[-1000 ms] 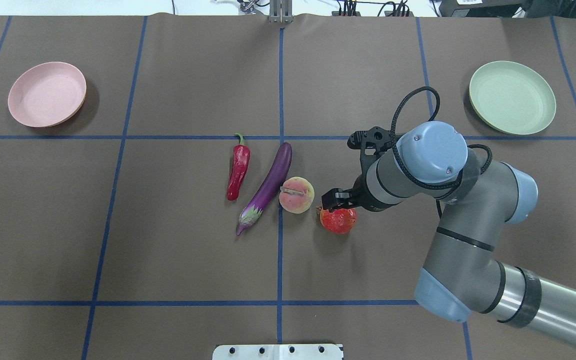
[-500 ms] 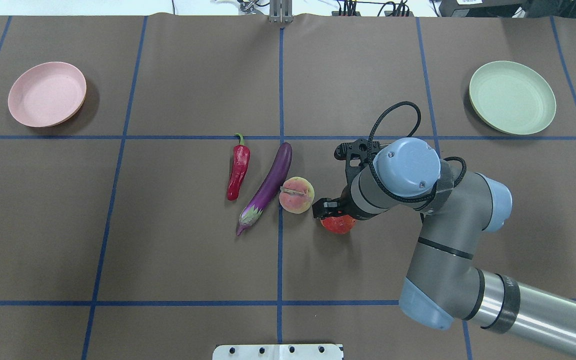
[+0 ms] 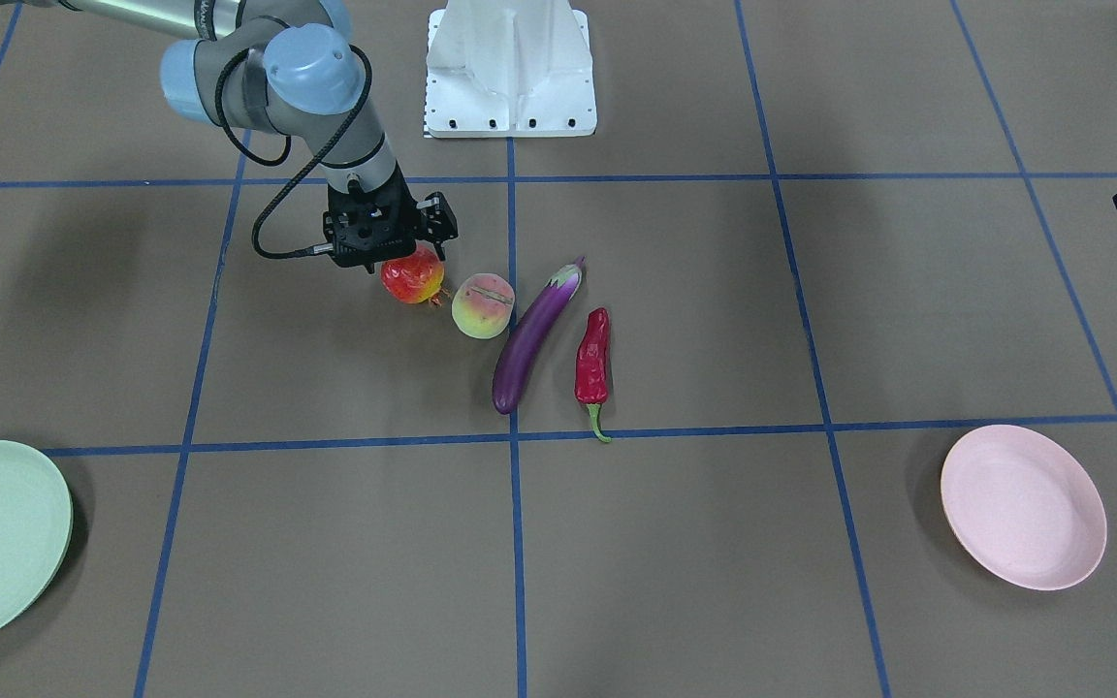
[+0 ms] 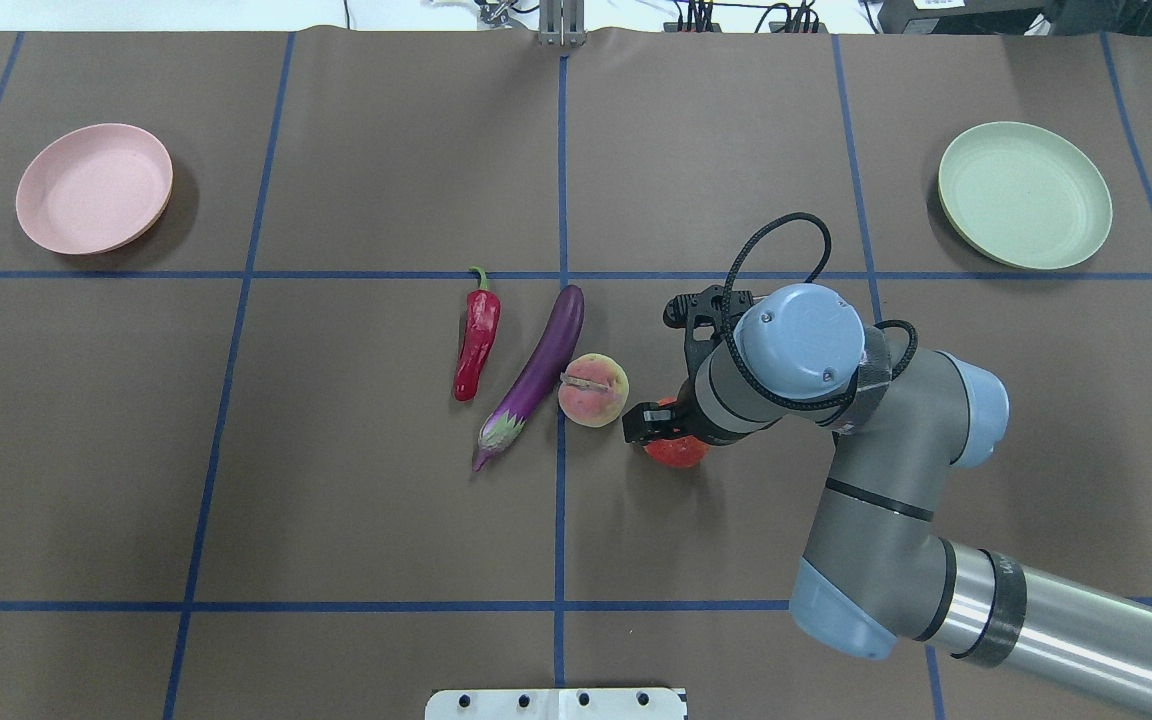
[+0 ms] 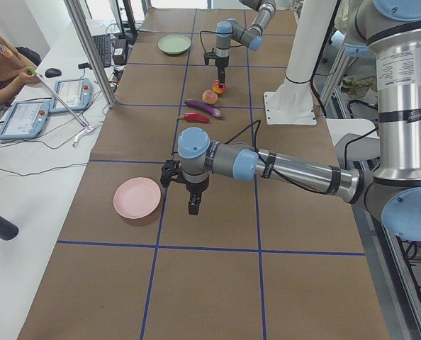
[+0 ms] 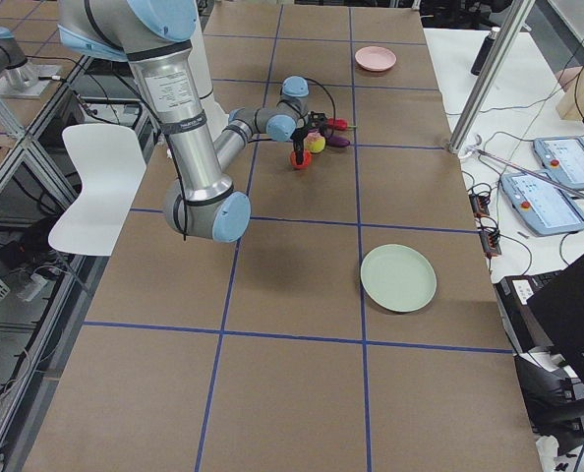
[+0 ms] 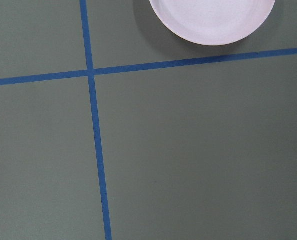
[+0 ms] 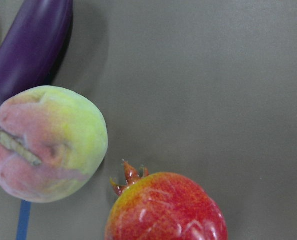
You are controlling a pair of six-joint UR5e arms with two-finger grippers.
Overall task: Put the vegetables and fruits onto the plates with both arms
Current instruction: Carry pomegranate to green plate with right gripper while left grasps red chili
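Observation:
The bumpy red-orange fruit (image 4: 678,453) lies on the table right of the yellow-pink peach (image 4: 593,390). My right gripper (image 4: 669,432) hangs directly over the fruit, open, with one finger (image 4: 641,421) on the fruit's peach side; it holds nothing. In the right wrist view the fruit (image 8: 168,210), the peach (image 8: 48,145) and the eggplant (image 8: 28,45) show close below. The purple eggplant (image 4: 536,375) and the red chili pepper (image 4: 477,340) lie left of the peach. The pink plate (image 4: 94,188) is far left, the mint green plate (image 4: 1024,195) far right. My left gripper (image 5: 193,207) hovers near the pink plate (image 5: 137,197); I cannot tell whether it is open or closed.
Blue tape lines (image 4: 561,300) divide the brown table cover into squares. The white base block (image 3: 510,68) stands at the robot's edge. The left wrist view shows the pink plate's rim (image 7: 213,37) and bare table.
My right arm has moved left and lower over the red-orange fruit, which it now covers more. The fruits, vegetables and plates have not moved.

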